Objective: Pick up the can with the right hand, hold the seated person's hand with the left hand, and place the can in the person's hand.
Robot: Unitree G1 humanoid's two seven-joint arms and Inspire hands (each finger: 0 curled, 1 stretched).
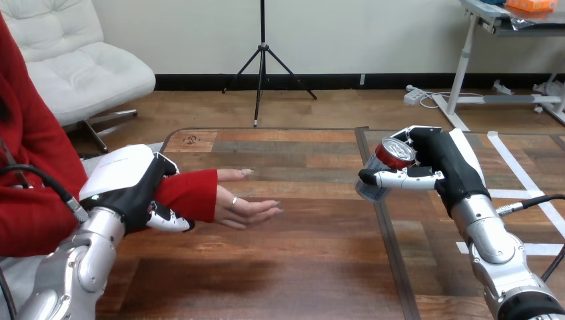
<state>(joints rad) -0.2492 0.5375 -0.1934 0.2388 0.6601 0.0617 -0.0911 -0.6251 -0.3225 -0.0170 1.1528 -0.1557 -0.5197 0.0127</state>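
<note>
- Now my right hand [440, 167] has its fingers and thumb curled round the can [390, 163], up off the desk [300, 267].
- The can leans. Its red top is up and tipped toward my arm, and its bottom points down to the left.
- My left hand [133, 183] is wrapped round the person's wrist [193, 193].
- The person's hand [246, 203] is open, with its fingers pointing toward the can.
- So the can is well to the right of that open hand, with bare desk between them. I think it must go left and a bit down to land there.
</note>
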